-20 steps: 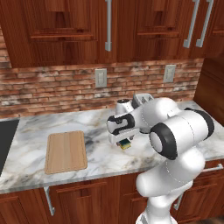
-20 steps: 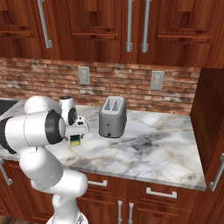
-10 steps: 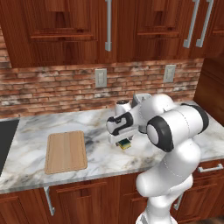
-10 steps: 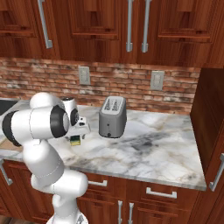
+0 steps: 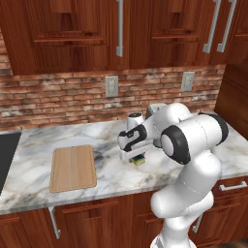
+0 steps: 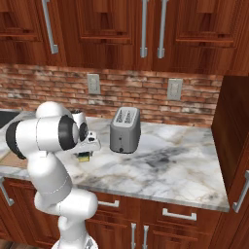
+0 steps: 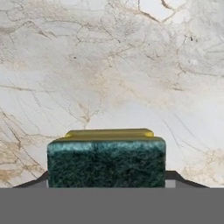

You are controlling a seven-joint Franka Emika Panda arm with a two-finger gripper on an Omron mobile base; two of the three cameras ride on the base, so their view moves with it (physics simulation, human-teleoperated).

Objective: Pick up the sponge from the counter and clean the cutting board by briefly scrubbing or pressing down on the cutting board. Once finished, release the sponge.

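Pincer (image 5: 138,158) closed on the sponge (image 7: 106,161), low over the marble counter (image 5: 193,145); the board (image 5: 72,167) lies well to its left. Scrubbing and release remain undone.

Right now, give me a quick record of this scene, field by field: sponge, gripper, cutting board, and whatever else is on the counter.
sponge: yellow with a green scrub layer, between the finger tips, just under the hand
gripper: over the counter, right of the board; closed on the sponge
cutting board: tan wooden rectangle, flat on the counter, apart from the sponge
scrubbing: not yet begun
other: grey toaster near the brick wall
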